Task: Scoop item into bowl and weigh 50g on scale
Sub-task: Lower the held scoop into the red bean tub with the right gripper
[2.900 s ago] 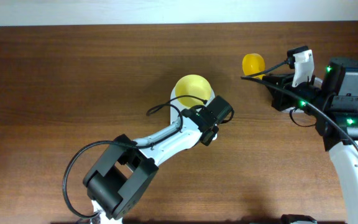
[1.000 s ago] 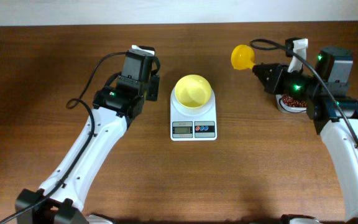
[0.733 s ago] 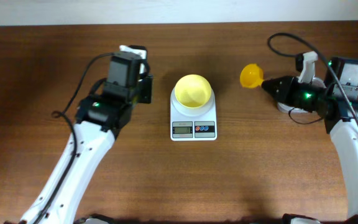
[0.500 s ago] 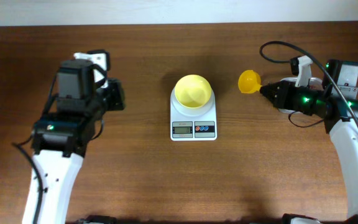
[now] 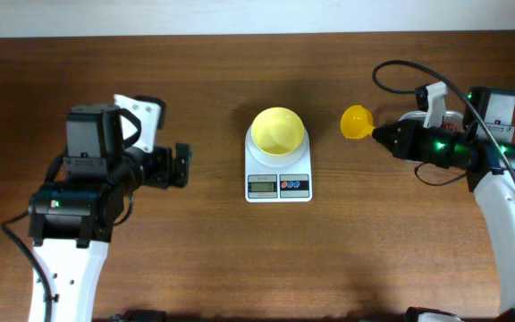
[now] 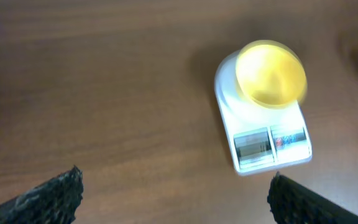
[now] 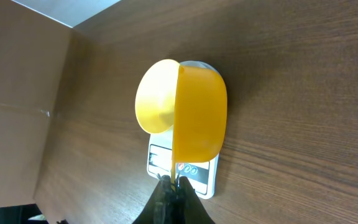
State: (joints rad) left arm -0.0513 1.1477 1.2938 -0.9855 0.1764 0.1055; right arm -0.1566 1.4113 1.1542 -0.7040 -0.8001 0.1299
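Observation:
The white scale (image 5: 278, 175) sits mid-table with the pale-yellow bowl (image 5: 278, 131) on its platform. In the overhead view the bowl looks empty. My left gripper (image 5: 181, 166) hovers left of the scale, open, with nothing between its fingers. The left wrist view shows the scale (image 6: 272, 149) and bowl (image 6: 271, 73) ahead, beyond the left gripper (image 6: 176, 177). To the right of the scale, my right gripper (image 5: 384, 137) is shut on the handle of a yellow scoop (image 5: 357, 122). From the right wrist, the scoop (image 7: 199, 118) covers part of the bowl (image 7: 154, 96) and scale (image 7: 194, 174). The beans are hidden.
A pale container rim (image 5: 414, 117) shows under the right arm at the far right. The dark wooden table (image 5: 240, 259) ends at a light wall along the back. A cable loops above the right arm (image 5: 392, 67).
The left arm has drawn back from beside the scale toward the left, and its jaws have opened wide. The right arm still holds the scoop to the right of the scale.

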